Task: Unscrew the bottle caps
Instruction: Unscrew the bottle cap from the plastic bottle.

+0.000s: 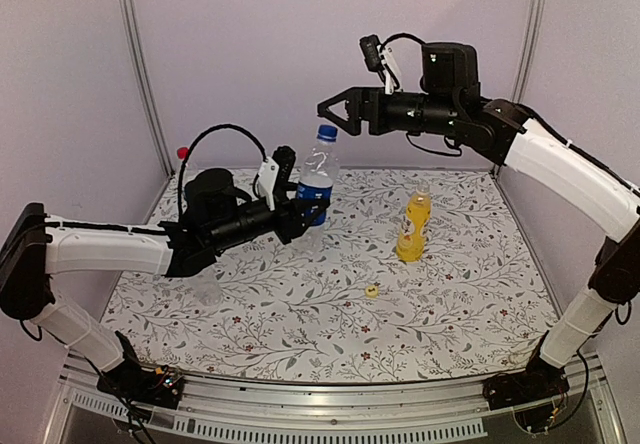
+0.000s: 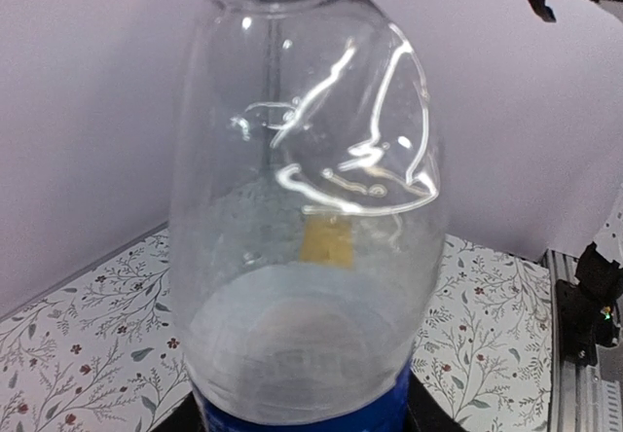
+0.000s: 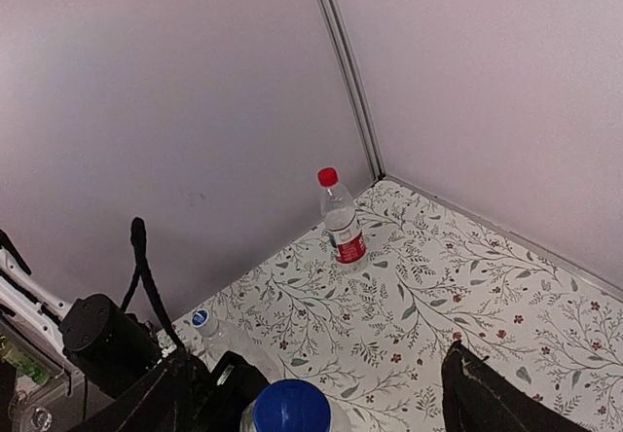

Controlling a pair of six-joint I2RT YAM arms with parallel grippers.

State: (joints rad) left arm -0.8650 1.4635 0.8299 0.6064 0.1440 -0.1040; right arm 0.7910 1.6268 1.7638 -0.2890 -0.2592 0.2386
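My left gripper [image 1: 303, 211] [image 2: 302, 424] is shut on the blue label of a clear bottle [image 1: 317, 179] [image 2: 307, 208] and holds it upright above the table. The bottle's blue cap [image 1: 327, 132] [image 3: 290, 408] is still on. My right gripper [image 1: 335, 116] [image 3: 341, 393] hovers open just above the cap, with neither finger [image 3: 482, 403] touching it. On the right stands the yellow bottle [image 1: 413, 226] without a cap. A small yellow cap [image 1: 371, 289] lies on the cloth in front of it.
A red-capped bottle with a red-white label [image 3: 342, 223] [image 1: 182, 152] stands at the back left near the wall. A plain clear bottle [image 3: 209, 330] [image 1: 205, 290] sits by the left arm. The floral cloth [image 1: 450, 314] covers the table, and walls close in three sides.
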